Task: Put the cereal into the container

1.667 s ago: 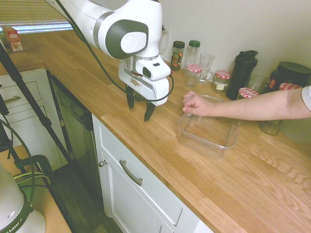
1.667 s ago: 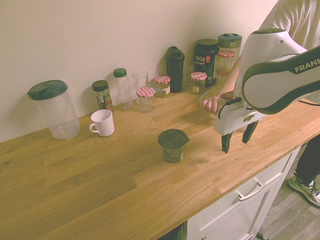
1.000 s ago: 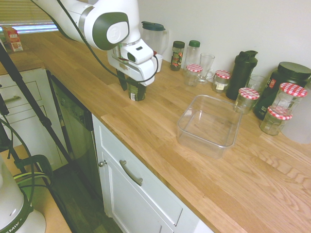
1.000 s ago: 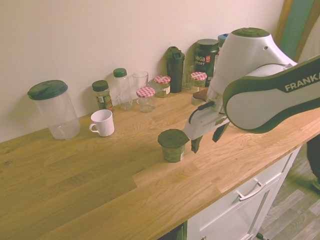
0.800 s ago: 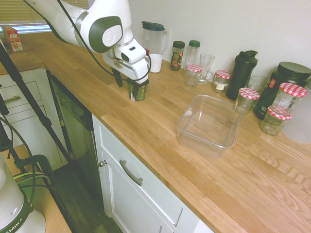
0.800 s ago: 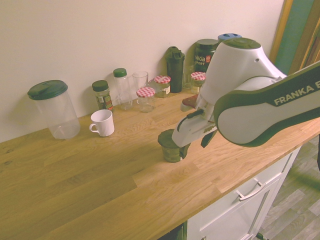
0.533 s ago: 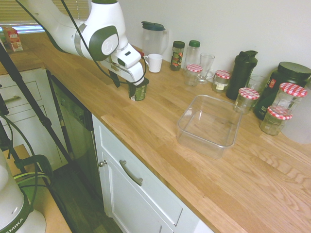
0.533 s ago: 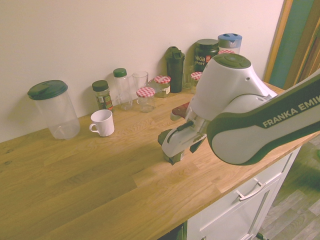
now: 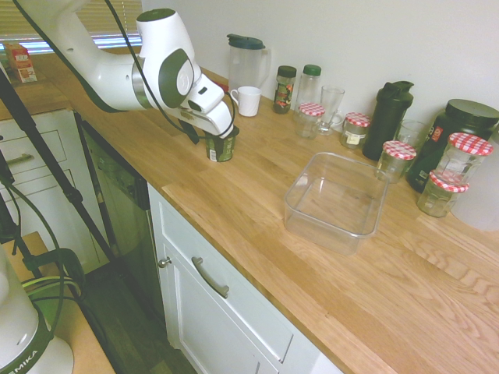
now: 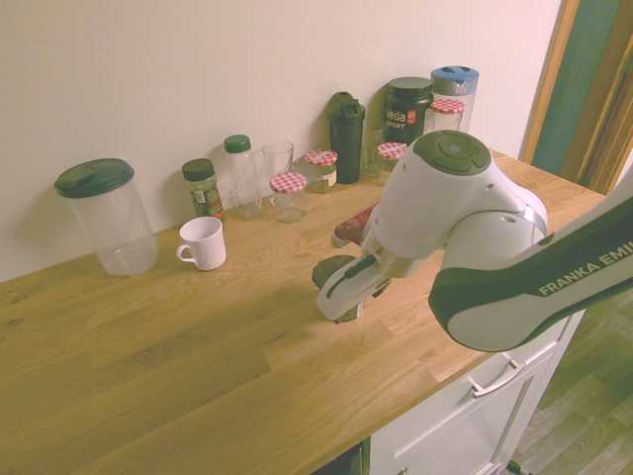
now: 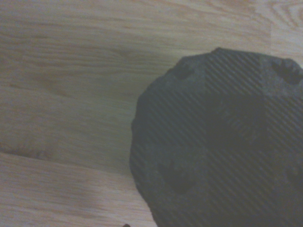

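Jaws straddling the cereal (image 9: 222,147), fingers either side of it; open, not clamped. Gripper (image 9: 220,137) low over the jar, on the wooden counter (image 9: 257,214) near its front edge. Well apart from the container (image 9: 335,202). Dark ribbed lid filling much of the right side of the wrist view.

— What's everything sitting on?

— A long wooden countertop (image 9: 257,210). The cereal (image 9: 222,148) stands near its front edge, the container (image 9: 335,199) further along, and a white mug (image 9: 249,100) and jug (image 9: 245,61) by the wall.
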You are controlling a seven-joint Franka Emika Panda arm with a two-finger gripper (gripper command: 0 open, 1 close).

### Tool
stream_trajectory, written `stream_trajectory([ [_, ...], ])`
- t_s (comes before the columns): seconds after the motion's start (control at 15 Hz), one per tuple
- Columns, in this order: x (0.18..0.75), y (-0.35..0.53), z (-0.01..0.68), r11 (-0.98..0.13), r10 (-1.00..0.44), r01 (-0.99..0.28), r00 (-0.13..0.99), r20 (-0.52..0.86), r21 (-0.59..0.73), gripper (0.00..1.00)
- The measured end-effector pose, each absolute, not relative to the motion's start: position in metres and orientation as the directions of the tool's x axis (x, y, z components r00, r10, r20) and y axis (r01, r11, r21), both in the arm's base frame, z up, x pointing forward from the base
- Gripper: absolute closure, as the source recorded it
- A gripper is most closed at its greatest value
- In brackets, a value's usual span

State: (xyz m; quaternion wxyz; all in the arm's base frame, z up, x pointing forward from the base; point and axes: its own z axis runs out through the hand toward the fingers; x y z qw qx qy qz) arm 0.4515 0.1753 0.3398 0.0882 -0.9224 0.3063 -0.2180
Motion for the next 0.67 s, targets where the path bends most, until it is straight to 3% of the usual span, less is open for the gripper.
stream_trajectory([
  [0.53,0.478,0.183,0.32,-0.774,-0.633,-0.543,0.646,0.427,-0.325,0.0],
  [0.6,0.481,0.183,0.316,-0.772,-0.636,-0.541,0.643,0.427,-0.334,1.0],
  [0.67,0.484,0.182,0.313,-0.77,-0.638,-0.537,0.64,0.428,-0.346,1.0],
])
